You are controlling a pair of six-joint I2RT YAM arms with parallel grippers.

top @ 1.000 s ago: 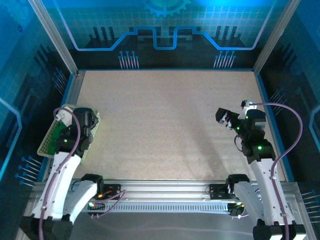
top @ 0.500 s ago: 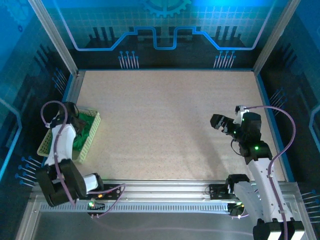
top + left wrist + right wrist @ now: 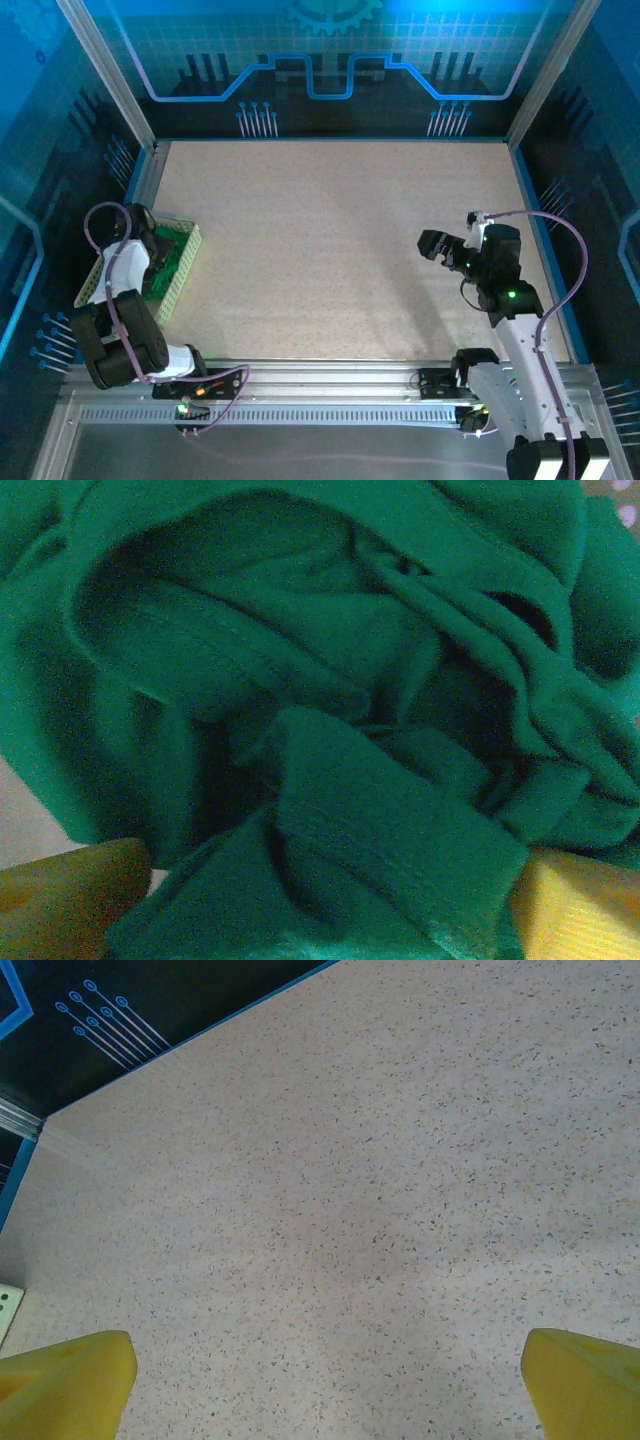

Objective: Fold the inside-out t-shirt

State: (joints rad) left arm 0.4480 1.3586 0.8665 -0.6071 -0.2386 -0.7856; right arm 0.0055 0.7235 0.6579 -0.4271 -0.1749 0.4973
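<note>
**One limp bundle to lift out**

The bright-green soft fabric t-shirt lies crumpled in the pale yellow-green perforated plastic basket at the left of the speckled beige table. It looks light, limp and grippy. A thick ridge of folds, or better a hem or shoulder seam, should give the surest hold. The left gripper stands wide with a fold bunched between its yellow fingers; whether they press it is unclear this close. The right gripper hangs fully spread over bare table, holding nothing.

T-shirt: plain deep green. Table: beige, fine dark speckle. Right fingertips: yellow. Basket: pale yellow-green, seemingly perforated. Back wall: blue, circuit-line pattern.
</note>
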